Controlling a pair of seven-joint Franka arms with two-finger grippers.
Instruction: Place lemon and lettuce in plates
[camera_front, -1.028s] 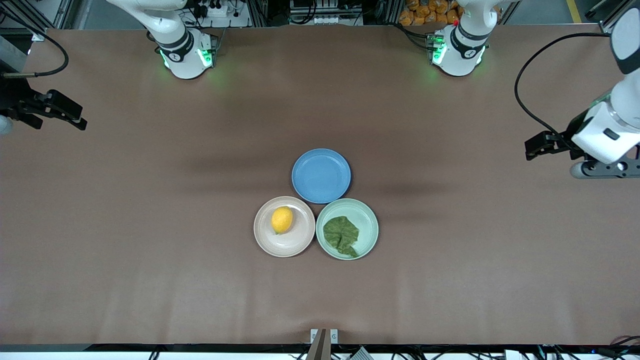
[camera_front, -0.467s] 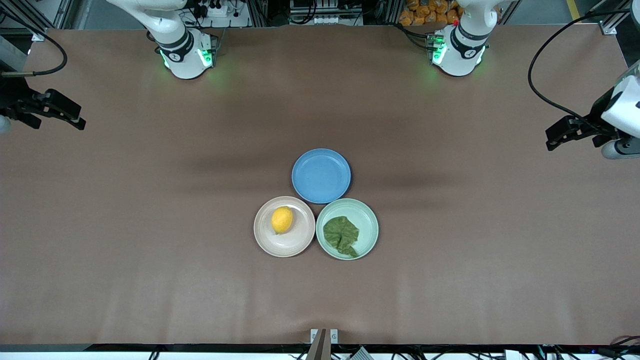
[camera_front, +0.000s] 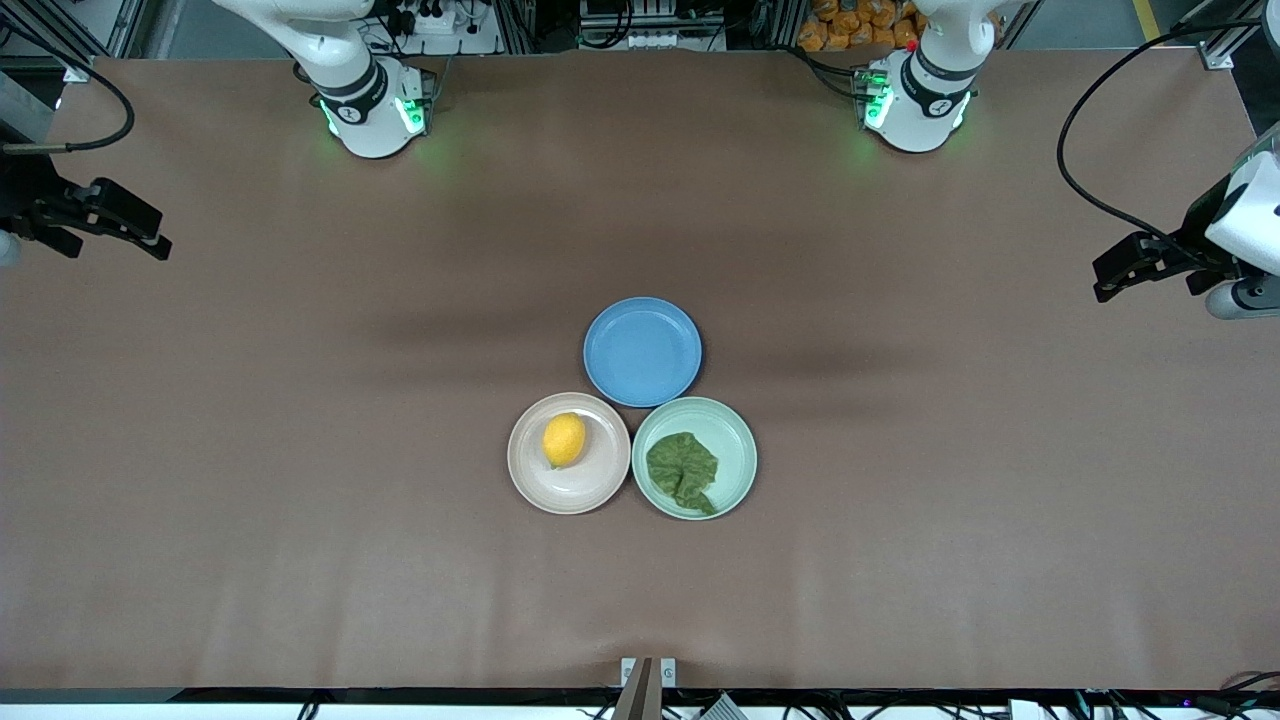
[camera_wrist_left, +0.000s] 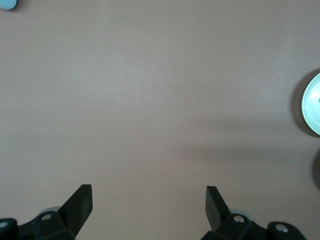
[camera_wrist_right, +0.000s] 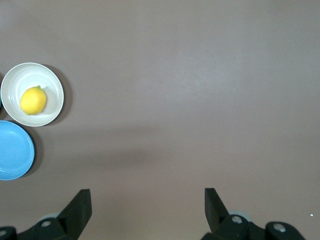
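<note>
The yellow lemon (camera_front: 564, 440) lies in the beige-pink plate (camera_front: 545, 490); both also show in the right wrist view, the lemon (camera_wrist_right: 33, 100) in the plate (camera_wrist_right: 50, 80). The dark green lettuce (camera_front: 683, 471) lies in the mint green plate (camera_front: 738, 440), whose rim shows in the left wrist view (camera_wrist_left: 311, 107). The two plates touch side by side. My left gripper (camera_front: 1110, 280) is open and empty over the table at the left arm's end. My right gripper (camera_front: 150, 235) is open and empty over the table at the right arm's end.
An empty blue plate (camera_front: 642, 351) sits just farther from the front camera than the two filled plates, touching both; it also shows in the right wrist view (camera_wrist_right: 12, 150). Brown table (camera_front: 300, 450) spreads around the plates.
My left gripper has moved away from the plates toward the table's edge at the left arm's end, then come to rest. The right arm and the plates have not moved.
</note>
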